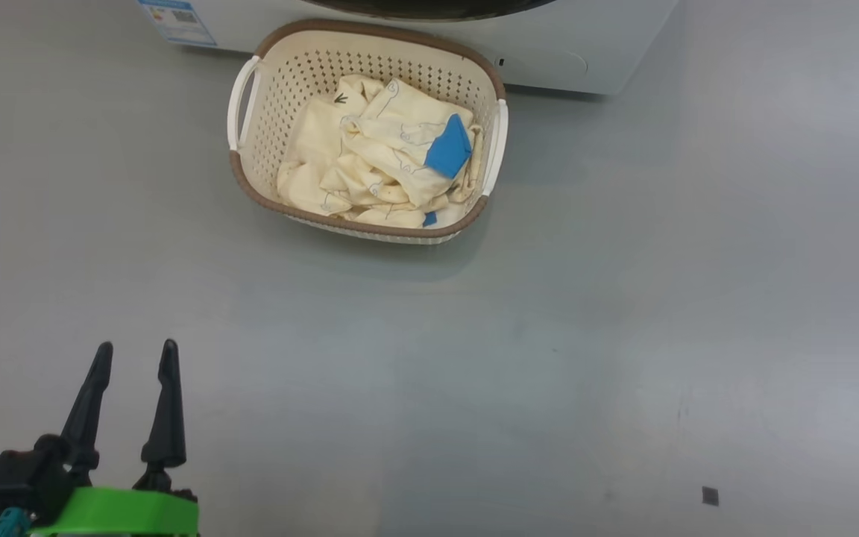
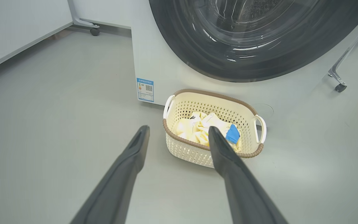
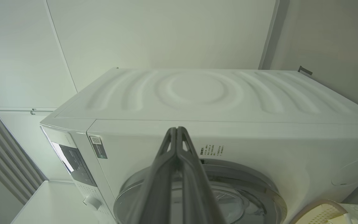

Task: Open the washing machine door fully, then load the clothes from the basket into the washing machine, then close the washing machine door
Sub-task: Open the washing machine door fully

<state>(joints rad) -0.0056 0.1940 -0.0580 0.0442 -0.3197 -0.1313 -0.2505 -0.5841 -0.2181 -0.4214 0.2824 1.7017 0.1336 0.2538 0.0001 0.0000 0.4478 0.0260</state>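
Sitting on the grey floor (image 1: 474,373) in the head view, the basket (image 1: 280,104) is resting just in front of the washing machine (image 1: 586,52), the clothes (image 1: 385,156) lying heaped inside it; the left hand (image 1: 137,347) is hovering at lower left, well apart from the basket, fingers spread wide, holding nothing. The left wrist view is revealing more of what the head view is clipping: the washing machine door (image 2: 179,46), sitting closed, its black rim and glass rising behind the basket, beside a label sticker (image 2: 145,90). The right wrist view is offering the machine's ribbed top and a control panel (image 3: 73,161), with the right hand (image 3: 177,129) pinched fully together, gripping nothing.
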